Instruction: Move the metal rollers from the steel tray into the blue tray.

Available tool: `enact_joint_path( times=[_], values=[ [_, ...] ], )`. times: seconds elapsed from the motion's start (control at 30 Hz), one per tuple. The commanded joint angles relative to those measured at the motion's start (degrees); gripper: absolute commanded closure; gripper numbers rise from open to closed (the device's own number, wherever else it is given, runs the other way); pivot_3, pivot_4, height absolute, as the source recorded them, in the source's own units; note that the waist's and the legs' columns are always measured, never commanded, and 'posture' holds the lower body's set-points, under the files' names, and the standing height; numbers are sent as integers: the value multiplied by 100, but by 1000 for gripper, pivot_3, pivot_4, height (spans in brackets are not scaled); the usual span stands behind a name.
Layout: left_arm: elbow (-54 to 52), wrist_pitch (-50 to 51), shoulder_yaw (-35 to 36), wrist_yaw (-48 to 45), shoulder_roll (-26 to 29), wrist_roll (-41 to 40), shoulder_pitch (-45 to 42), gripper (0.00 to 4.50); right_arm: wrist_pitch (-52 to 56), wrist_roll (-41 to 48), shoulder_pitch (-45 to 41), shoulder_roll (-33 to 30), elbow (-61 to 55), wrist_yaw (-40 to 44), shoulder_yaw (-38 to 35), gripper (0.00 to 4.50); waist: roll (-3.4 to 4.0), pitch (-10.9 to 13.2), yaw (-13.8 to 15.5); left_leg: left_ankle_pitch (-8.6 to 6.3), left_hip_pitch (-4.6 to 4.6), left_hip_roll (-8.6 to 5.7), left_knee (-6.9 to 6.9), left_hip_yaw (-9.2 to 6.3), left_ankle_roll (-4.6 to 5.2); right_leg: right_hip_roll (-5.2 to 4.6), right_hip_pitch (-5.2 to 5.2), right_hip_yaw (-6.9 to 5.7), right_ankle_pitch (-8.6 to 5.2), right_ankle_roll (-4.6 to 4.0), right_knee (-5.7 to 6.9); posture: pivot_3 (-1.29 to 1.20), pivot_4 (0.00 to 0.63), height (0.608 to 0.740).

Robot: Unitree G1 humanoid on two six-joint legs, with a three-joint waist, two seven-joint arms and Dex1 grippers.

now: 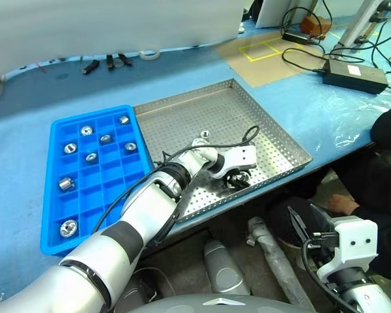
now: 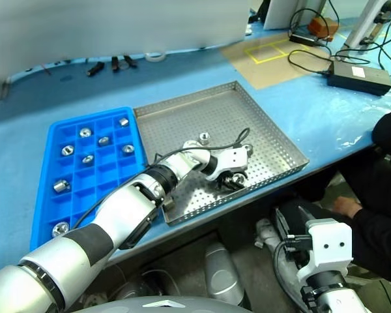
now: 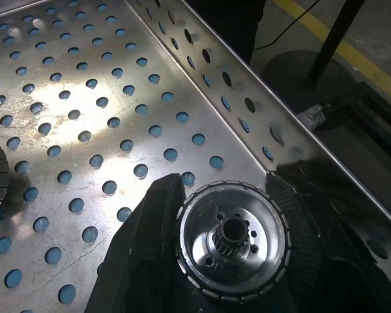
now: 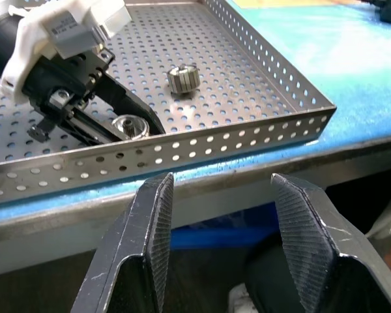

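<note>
Blue sheeting covers the bench (image 1: 26, 150); on it the steel tray (image 1: 260, 114) sits beside the blue tray (image 1: 55, 189). Left gripper (image 1: 238, 180) is clamped on a roller (image 3: 233, 242) near the steel tray's front rim, and the smooth metal could slip out on lifting. Right gripper (image 4: 221, 225) hangs apart, empty, beyond the bench edge. Another roller (image 4: 180, 79) waits nearby.
</note>
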Motion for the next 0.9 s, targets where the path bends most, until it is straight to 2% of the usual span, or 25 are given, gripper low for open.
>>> enact_joint_path(
  times=[0.03, 0.33, 0.47, 0.6, 0.8, 0.9],
  values=[
    [-65, -13, 176, -126, -341, -71, 39, 2779, 70, 254, -127, -182, -252, -148, -102, 2032, 0, 0, -18, 0, 0, -3, 1, -7, 0, -3, 6, -7, -2, 4, 0, -853, 150, 740],
    [-295, 57, 689, -354, 112, -367, -201, 2779, 400, 707, -619, -568, -252, -74, -352, 2032, 1, 0, -61, -2, -41, -48, 4, -80, 4, -42, 24, -83, -15, 24, -1, -781, 150, 740],
    [-696, 220, 1025, -984, 551, -688, -245, 2779, 789, 1100, -1364, -905, -252, 27, -519, 2032, 1, 0, -58, -2, -59, -57, 10, -93, 8, -55, 23, -102, 10, -17, -1, -708, 150, 740],
    [-1711, 612, 1273, -1517, 1165, -1091, 51, 2779, 1375, 1590, -2679, -1340, -44, 360, -666, 2032, 1, 2, -31, -3, -59, -60, 18, -97, 14, -67, 36, -120, 13, -22, 0, -604, 150, 740],
    [-3900, 1862, 1630, -1045, 1905, -1560, 911, 2779, 1798, 1982, -4641, -1734, 866, 1160, -384, 2032, 8, 4, 378, 7, -61, -47, 31, -99, 42, -82, 63, -172, 18, -31, 3, -380, 150, 740],
    [-5076, 2583, 1683, -697, 2207, -1701, 1483, 2779, 1856, 1969, -5421, -1723, 1341, 1637, -25, 2032, 19, 10, 765, 12, -73, -34, 34, -99, 49, -81, 56, -194, 19, -33, 15, -268, 150, 740]
  ],
)
